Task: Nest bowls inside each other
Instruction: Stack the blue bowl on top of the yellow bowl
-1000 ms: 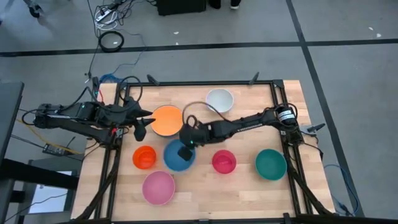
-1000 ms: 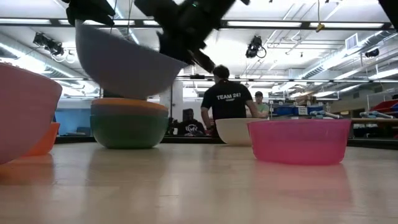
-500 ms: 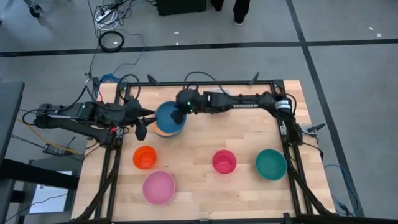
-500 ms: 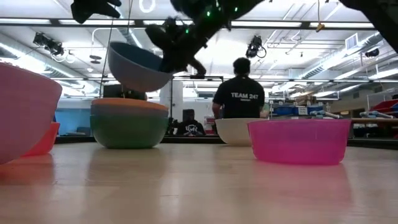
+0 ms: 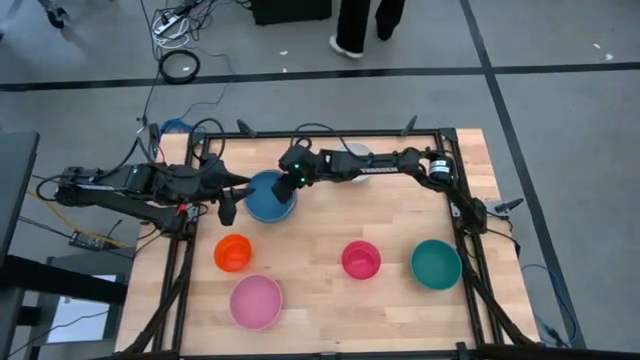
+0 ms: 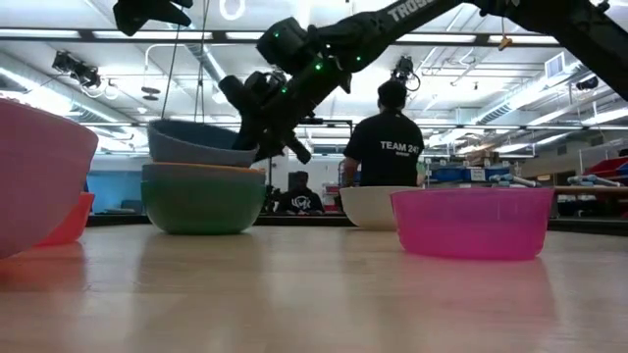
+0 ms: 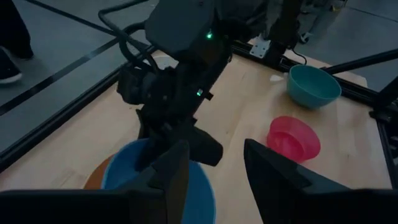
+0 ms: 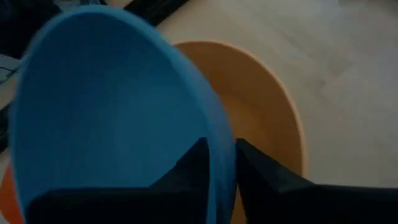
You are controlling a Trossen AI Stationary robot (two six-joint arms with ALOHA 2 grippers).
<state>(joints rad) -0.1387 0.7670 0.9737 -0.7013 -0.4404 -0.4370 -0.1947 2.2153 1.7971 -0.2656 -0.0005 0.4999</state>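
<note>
The upper middle of the surface [image 5: 400, 210] is blocked by the right arm [image 5: 380, 165] and the blue bowl [image 5: 268, 197]. The left gripper [image 5: 228, 210] stands just beside that bowl. Open wood is found between the magenta bowl [image 5: 360, 259] and the small orange bowl [image 5: 232, 252].

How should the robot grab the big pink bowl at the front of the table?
By the rim, I'd say, coming straight down from above. The pink bowl sits upright and open, with bare table all around it, so one finger can go inside the wall and one outside. Its round sides look too wide to grip across.
</note>
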